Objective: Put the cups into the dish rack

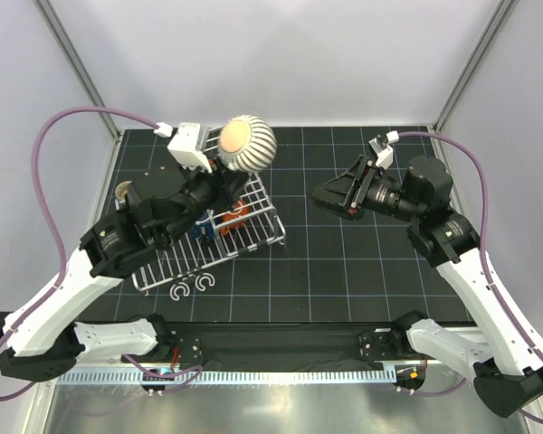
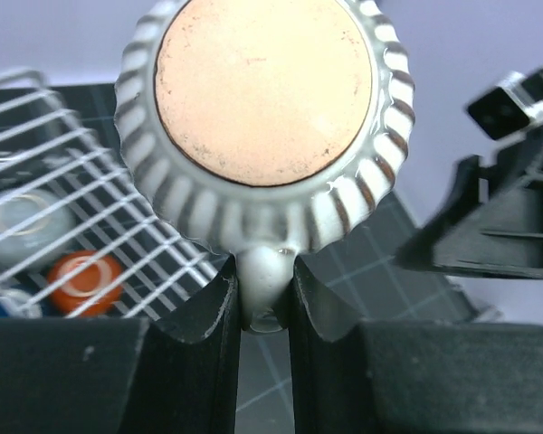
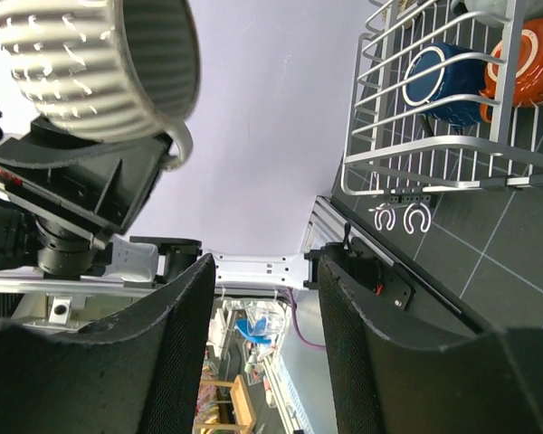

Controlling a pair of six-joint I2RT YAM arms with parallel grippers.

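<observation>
My left gripper is shut on the handle of the cream cup with dark stripes and holds it in the air above the far end of the dish rack. In the left wrist view the fingers pinch the handle under the cup, whose base faces the camera. An orange-red cup and a dark blue cup sit in the rack. A speckled grey cup lies beside them. A tan-brown cup shows at the far left. My right gripper is open and empty, right of the rack.
Two small white C-shaped hooks lie on the black gridded mat in front of the rack. In the right wrist view they lie below the rack's edge. Cage posts stand at the far corners.
</observation>
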